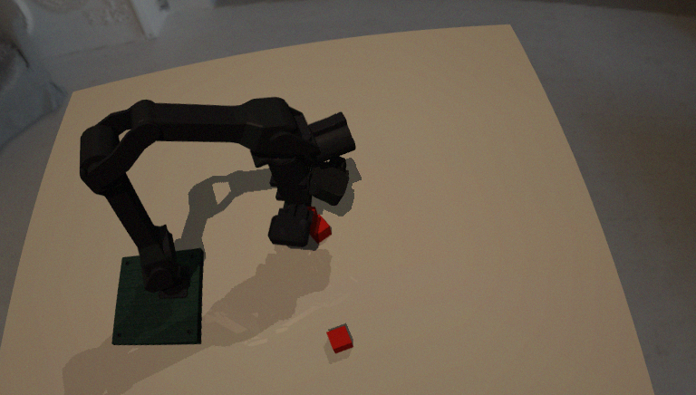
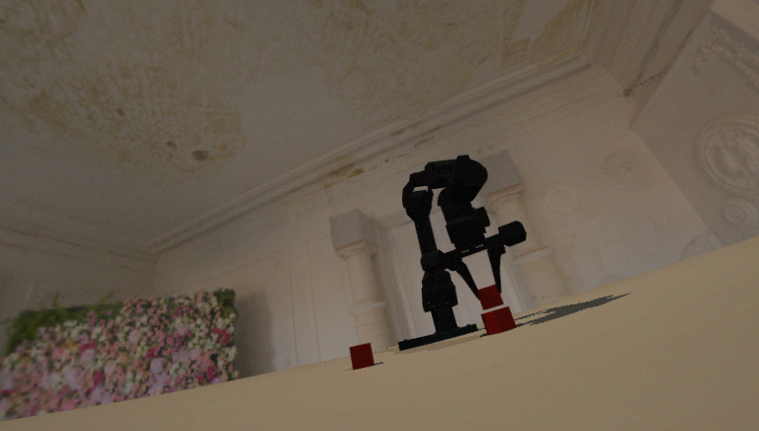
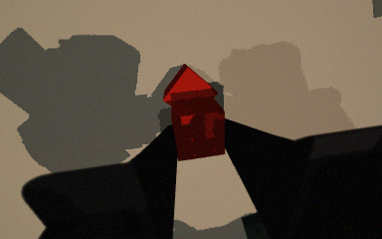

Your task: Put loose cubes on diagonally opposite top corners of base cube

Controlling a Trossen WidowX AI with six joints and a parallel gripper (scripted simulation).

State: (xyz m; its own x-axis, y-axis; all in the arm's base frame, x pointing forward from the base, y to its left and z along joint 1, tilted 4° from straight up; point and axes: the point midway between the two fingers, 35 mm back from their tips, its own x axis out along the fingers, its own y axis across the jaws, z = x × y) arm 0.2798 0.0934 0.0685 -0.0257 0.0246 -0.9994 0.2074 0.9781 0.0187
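Note:
My gripper (image 2: 488,293) (image 3: 197,127) is shut on a red loose cube (image 1: 312,210) (image 2: 490,297) (image 3: 200,139). It points down, and the held cube hangs just above the red base cube (image 1: 323,229) (image 2: 498,320) (image 3: 188,81), with a thin strip of light between them in the exterior view. In the wrist view the base cube shows partly behind the held cube, with its corner turned relative to it. In the top view the fingers hide most of the held cube. The other red loose cube (image 1: 339,338) (image 2: 361,356) sits alone on the table, well apart.
The arm's green base plate (image 1: 153,313) (image 2: 414,342) stands on the tan table (image 1: 461,216) (image 2: 448,392). In the top view it is left of the cubes. Dark shadows of the arm lie around the base cube.

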